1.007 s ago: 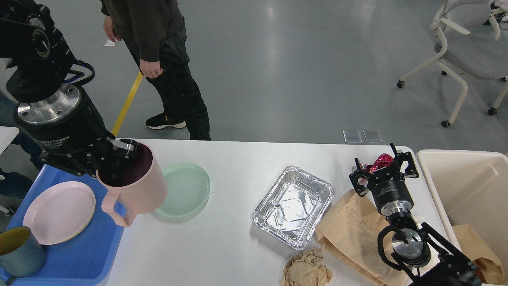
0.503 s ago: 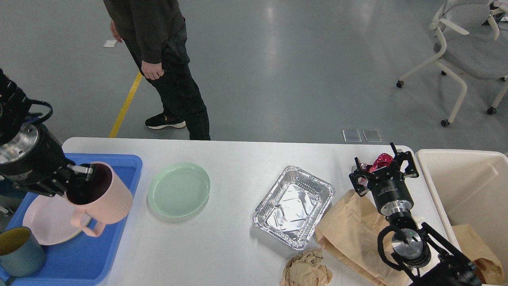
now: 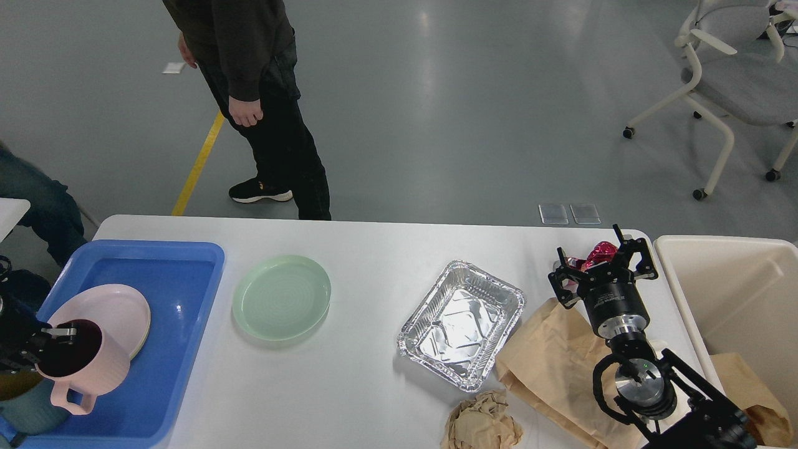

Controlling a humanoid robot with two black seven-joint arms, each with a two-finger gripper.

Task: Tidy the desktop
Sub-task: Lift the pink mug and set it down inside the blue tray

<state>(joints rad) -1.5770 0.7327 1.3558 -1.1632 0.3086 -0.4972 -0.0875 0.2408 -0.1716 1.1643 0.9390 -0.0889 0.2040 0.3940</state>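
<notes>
Desktop [image 3: 374, 386]: left pincer [image 3: 47, 343] grips pink mug [image 3: 84, 371] over blue tray [image 3: 174, 274].

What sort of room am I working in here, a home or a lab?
Likely an office or lab, not a home: a glossy grey floor with a yellow floor line, a wheeled office chair, and a person standing beside the white desktop.

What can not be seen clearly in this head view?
- Left gripper: mostly cut off by the left edge; the pink mug covers its jaws.
- Teal cup: partly hidden behind the mug, cut by the edge.
- Red wrapper: partly hidden by the right gripper; whether the jaws pinch it is unclear.
- Bin: inside cut off at the right edge.
- Person: head out of frame.
</notes>
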